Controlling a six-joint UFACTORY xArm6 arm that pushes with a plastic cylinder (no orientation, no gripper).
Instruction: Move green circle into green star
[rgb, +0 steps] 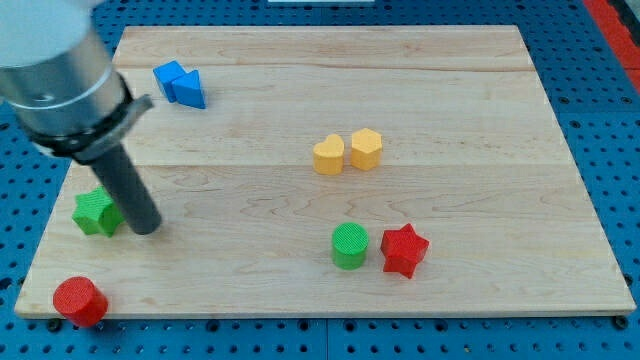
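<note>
A pale wooden board (330, 100) lies on a blue pegboard table (610, 120). The robot's arm ends in a plain dark rod, and there is no gripper on it, so nothing opens, closes or holds. The rod's lower end, my tip (146, 228), rests on the wood just beside the small green star-shaped block (96, 212), at the star's three o'clock, so close that I cannot tell whether they touch.

The short green cylinder block (349, 245), the circle named in the task, stands upright at about five o'clock from the board's centre, well apart from the tip. A red star-shaped block (404, 250) sits just beside it at its three o'clock. The green star lies far off at the cylinder's nine o'clock.

The cylinder looks small, rigid and light, likely to slide easily on the smooth wood. Its round wall would probably let it slip sideways off the rod, so a push seems best placed squarely on its three o'clock side, in the narrow gap next to the red star.

Elsewhere are two yellow blocks (346, 152) near the centre, two blue blocks (180, 84) at eleven o'clock, and a red cylinder block (79, 300) at seven o'clock.
</note>
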